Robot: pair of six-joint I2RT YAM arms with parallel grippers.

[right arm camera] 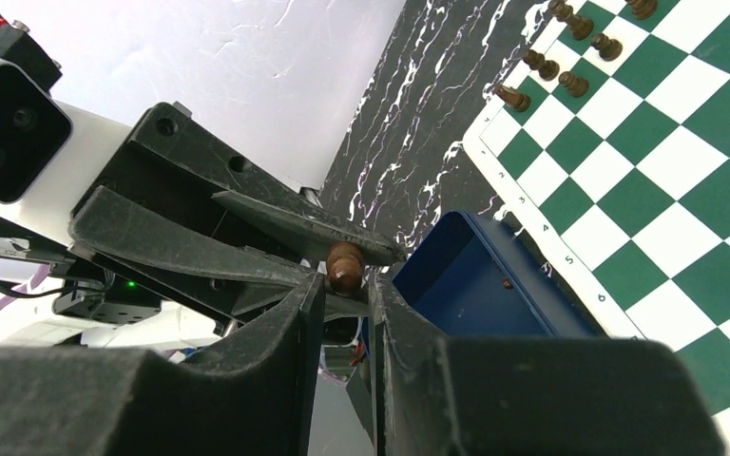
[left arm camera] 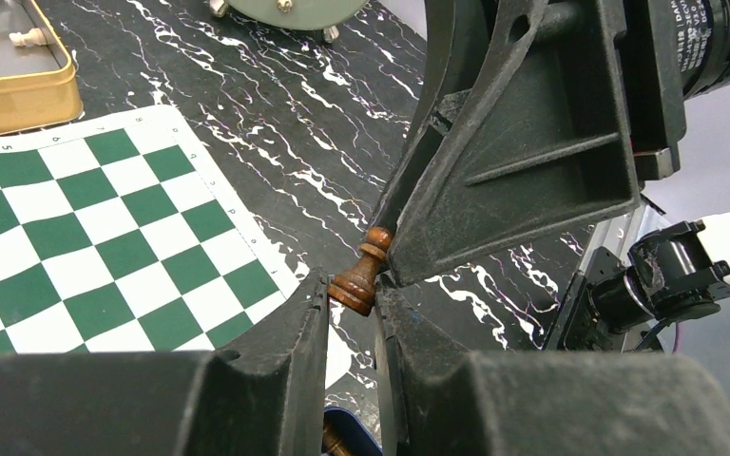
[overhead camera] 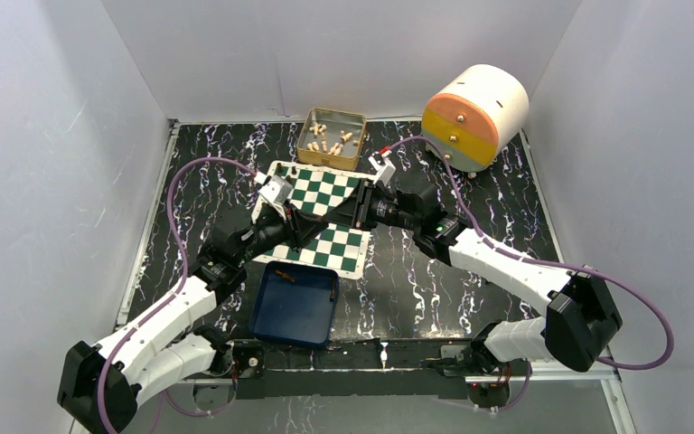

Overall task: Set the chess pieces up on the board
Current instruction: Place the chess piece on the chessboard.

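Note:
A dark-brown pawn (left arm camera: 361,275) hangs in the air between my two grippers, above the green-and-white board (overhead camera: 325,194). My left gripper (left arm camera: 354,290) is shut on its round base. My right gripper (right arm camera: 345,275) comes in from the opposite side, shut on the pawn's head (right arm camera: 345,266). Several dark-brown pieces (right arm camera: 570,81) stand in two rows along one edge of the board (right arm camera: 665,190). The top view hides the pawn behind the two wrists.
A blue tray (overhead camera: 262,312) sits in front of the board with a dark piece (overhead camera: 287,274) inside. A gold tin (overhead camera: 305,136) of cream pieces stands behind the board. A white, orange and yellow cylinder (overhead camera: 474,113) lies at the back right.

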